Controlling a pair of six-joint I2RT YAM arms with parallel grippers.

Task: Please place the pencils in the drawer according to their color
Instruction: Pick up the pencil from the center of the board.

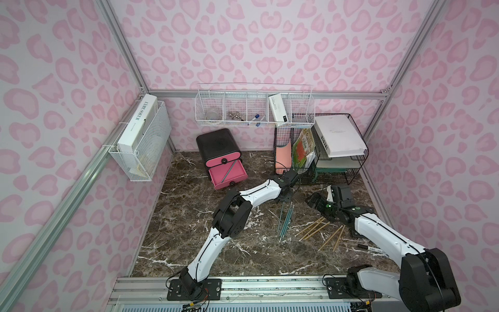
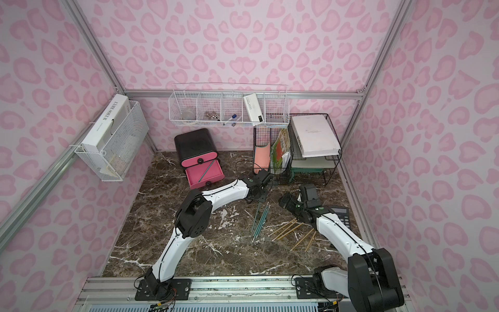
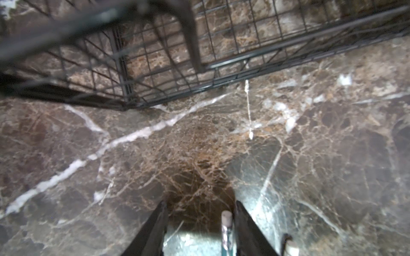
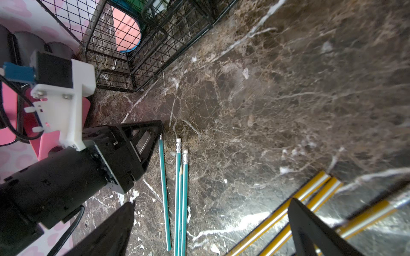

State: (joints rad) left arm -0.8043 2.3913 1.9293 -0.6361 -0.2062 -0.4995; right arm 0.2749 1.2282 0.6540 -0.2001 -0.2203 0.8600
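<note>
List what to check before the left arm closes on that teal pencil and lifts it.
1. The teal-green pencil sits between the fingers of the left gripper: ok, its eraser end lies beside one finger.
2. Grip closed on it: not ok, a gap shows on the other side.
3. Only one pencil between the fingers: ok, the other teal pencils lie outside.
4. The middle pink drawer is pulled open: ok, a single teal pencil is already inside.
5. The right gripper is out of the way: ok, it is open, empty and apart from the left.
</note>
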